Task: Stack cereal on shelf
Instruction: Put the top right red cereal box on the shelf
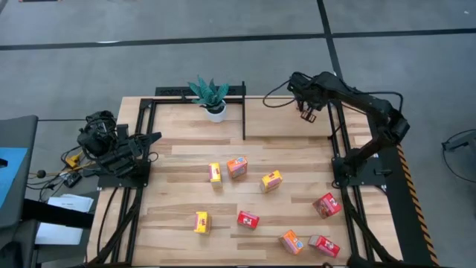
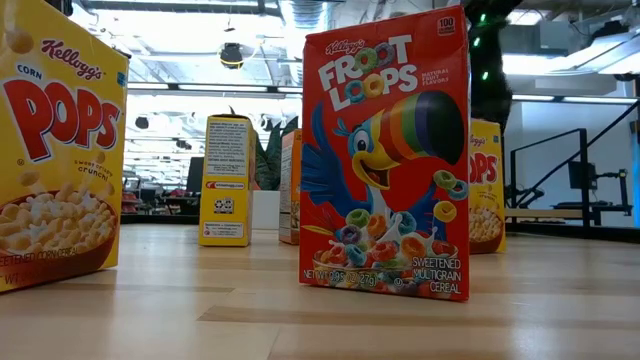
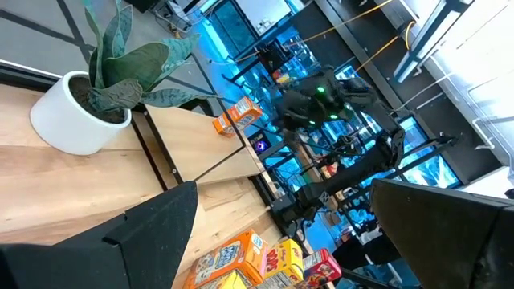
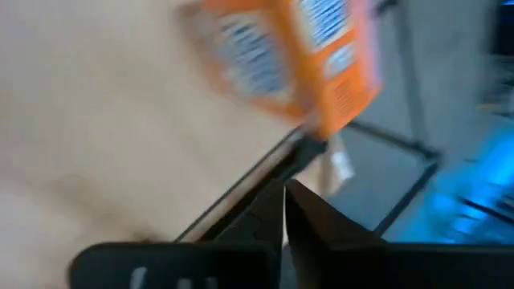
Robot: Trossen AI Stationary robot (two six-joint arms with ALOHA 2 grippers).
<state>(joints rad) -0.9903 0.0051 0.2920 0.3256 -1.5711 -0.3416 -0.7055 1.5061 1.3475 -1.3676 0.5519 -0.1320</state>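
One orange cereal box (image 3: 237,116) stands on the light wood shelf (image 1: 275,119) in its far right section, under my right arm in the high view. My right gripper (image 4: 285,201) hovers just above and short of this box (image 4: 297,56), slanting down. Its fingers are shut with nothing between them. Several more yellow, red and orange cereal boxes stand scattered on the table's near half, such as a red one (image 2: 385,165) and a yellow one (image 1: 215,173). My left gripper (image 1: 145,141) waits open at the table's left edge.
A potted green plant (image 1: 214,99) in a white pot stands on the table, left of the shelf. Thin black posts and rails (image 1: 244,112) divide and frame the shelf. Bare wood lies between the plant and the orange box.
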